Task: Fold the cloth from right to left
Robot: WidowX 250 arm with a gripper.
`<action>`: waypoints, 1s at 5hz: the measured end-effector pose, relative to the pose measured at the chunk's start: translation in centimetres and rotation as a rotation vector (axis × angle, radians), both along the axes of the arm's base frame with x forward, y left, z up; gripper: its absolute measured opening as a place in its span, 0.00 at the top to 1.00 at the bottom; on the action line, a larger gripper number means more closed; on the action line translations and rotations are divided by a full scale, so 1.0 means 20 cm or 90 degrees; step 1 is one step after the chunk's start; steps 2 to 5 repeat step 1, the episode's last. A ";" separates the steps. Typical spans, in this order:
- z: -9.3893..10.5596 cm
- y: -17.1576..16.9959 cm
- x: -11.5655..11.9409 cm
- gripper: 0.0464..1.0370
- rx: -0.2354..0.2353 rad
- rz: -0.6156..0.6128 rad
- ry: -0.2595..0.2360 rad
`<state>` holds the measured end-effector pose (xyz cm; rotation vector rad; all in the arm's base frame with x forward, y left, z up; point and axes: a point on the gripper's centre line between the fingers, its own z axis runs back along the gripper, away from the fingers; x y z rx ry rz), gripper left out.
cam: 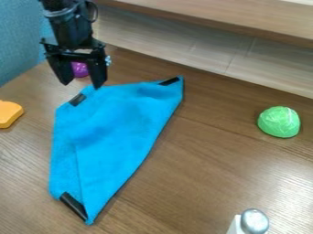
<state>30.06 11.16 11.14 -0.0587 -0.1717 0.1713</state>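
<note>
Blue cloth (116,132) lies just beside gripper (81,85), toward camera; fingers spread wide

Blue cloth (116,132) (black corner patches (74,206))

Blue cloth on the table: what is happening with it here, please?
A robot arm seems to be at work folding the blue cloth from right to left. Its tool hangs open near the cloth's upper-left corner in the view and holds nothing. The cloth lies on the table in a slanted, uneven shape, and looks only partly folded.
</note>
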 end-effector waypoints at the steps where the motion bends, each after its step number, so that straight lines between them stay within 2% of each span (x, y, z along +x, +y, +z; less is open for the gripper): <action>1: 0.09 -0.01 -0.01 0.04 0.027 -0.002 -0.014; 5: 0.09 -0.01 -0.01 0.04 0.027 -0.002 -0.014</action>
